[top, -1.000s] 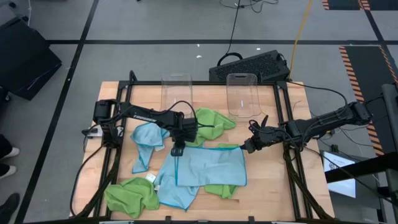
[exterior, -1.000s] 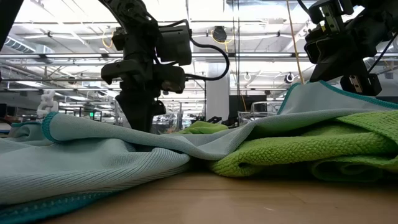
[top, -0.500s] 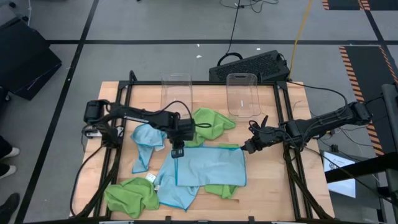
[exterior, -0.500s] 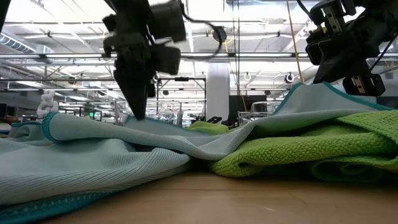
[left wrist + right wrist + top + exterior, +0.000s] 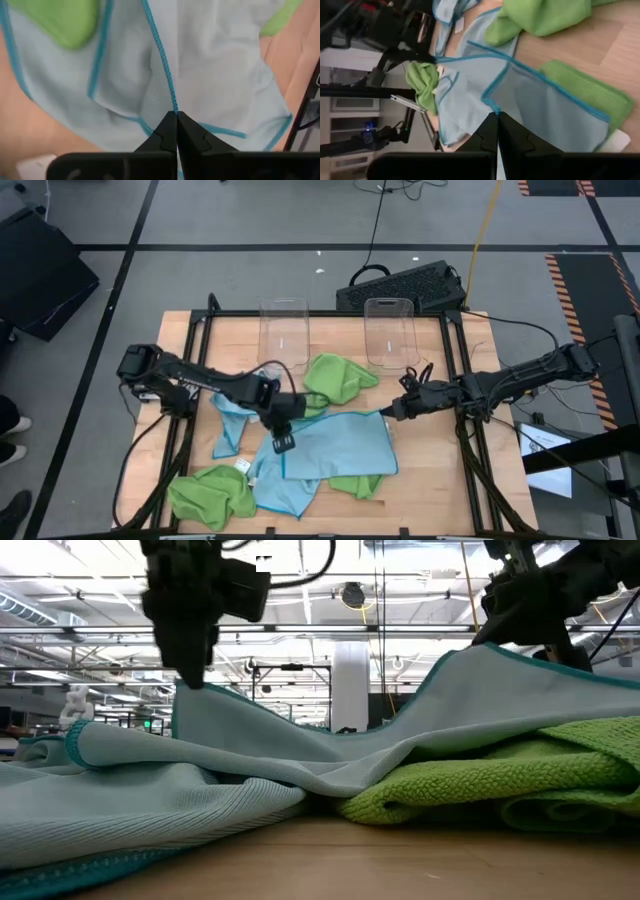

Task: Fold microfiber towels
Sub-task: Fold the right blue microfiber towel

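Folding is only beginning, by the look of it. Nearest the table's front edge, a crumpled lime green towel [image 5: 212, 492] is lying untouched, with a second green one [image 5: 357, 485] peeking out from under the light blue towel [image 5: 340, 445] spread across the middle. The left gripper [image 5: 282, 442] is pinching that blue towel's hem, fingers pressed together on the teal edge, and lifting it off the pile. At the far right corner of the same cloth, the right gripper [image 5: 392, 409] is also clamped on the fabric and raising it. No towel is showing a finished fold yet. Beyond them, another blue towel [image 5: 235, 408] and a green one [image 5: 338, 378] are sitting bunched up, waiting. Farthest back, two clear plastic bins [image 5: 388, 332] are standing upright. The loose cloths underneath are crowding the working space and may drag along.
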